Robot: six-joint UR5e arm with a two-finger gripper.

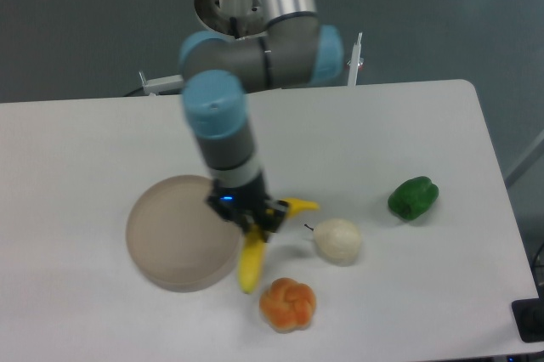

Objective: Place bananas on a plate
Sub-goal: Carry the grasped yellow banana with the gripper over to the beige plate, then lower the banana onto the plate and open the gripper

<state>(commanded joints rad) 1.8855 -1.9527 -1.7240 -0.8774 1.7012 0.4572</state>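
One banana held above the table, fingers closed across its middle; the fruit's lower end pokes out below the fingers, its stem end out to their right; it is lifted off the surface. Plate lies just left of the fingers, rim close beside the banana. Step in hand, by my reading: grasp made, transfer under way. Next move likely calls for a short shift left over the plate's middle, then release. Pale fruit right of the fingers, orange fruit below-right, green pepper well off to the right; none in the path.
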